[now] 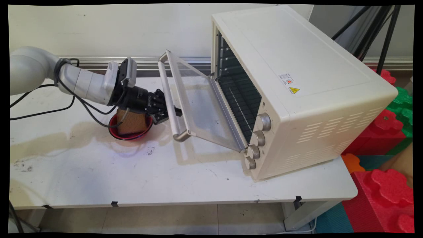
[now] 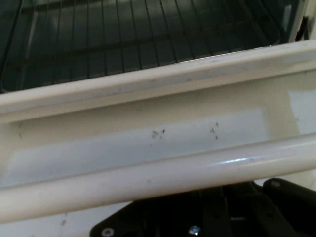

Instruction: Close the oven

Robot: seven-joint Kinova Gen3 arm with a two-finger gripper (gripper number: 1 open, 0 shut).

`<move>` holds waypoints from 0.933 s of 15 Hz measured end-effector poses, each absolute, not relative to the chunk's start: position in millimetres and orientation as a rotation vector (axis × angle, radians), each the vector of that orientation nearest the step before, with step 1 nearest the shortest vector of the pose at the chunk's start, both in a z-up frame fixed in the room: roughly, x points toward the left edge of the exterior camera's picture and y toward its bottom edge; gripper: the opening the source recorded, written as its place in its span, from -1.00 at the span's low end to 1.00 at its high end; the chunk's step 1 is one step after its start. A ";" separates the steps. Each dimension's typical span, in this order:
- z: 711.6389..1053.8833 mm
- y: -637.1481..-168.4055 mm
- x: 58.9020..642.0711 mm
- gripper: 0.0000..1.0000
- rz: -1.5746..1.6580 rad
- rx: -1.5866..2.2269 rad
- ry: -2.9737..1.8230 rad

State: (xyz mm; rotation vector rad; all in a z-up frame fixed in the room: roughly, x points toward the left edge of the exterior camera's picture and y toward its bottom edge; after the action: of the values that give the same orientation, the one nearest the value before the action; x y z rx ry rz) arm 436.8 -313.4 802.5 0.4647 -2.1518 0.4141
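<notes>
A cream toaster oven [image 1: 297, 82] stands on the white table [image 1: 165, 178], its glass door [image 1: 205, 109] tilted about halfway open toward the left. My gripper [image 1: 170, 114] reaches in from the left and is shut at the oven door handle [image 1: 176, 129], without the bar between its fingers. In the hand view the handle [image 2: 158, 173] crosses just above the black linkage, with the door glass [image 2: 148, 138] and the dark wire rack [image 2: 123, 34] beyond it. Under my wrist sits a red bowl [image 1: 132, 136] holding a brown bread-like block [image 1: 132, 125].
Four knobs [image 1: 257, 138] run down the oven's front right side. Black cables [image 1: 49, 112] hang from the arm over the table's left. Red and green foam blocks [image 1: 383, 188] are stacked beside the table's right end, with black tripod legs [image 1: 386, 33] behind them.
</notes>
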 end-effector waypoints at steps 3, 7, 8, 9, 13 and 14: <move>806.0 -316.8 431.2 -1.00 0.417 0.462 -2.140; 812.0 -324.0 420.0 -1.00 0.422 0.456 -2.120; 813.9 -326.0 416.9 -1.00 0.424 0.455 -2.114; 815.6 -328.0 414.0 -1.00 0.426 0.455 -2.108; 820.8 -334.7 404.2 -1.00 0.432 0.454 -2.090; 821.7 -336.1 402.2 -1.00 0.433 0.453 -2.086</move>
State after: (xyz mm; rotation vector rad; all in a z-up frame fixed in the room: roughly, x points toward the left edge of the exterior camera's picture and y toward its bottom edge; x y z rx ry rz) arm 402.2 -336.1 821.7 0.4534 -2.0863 0.4331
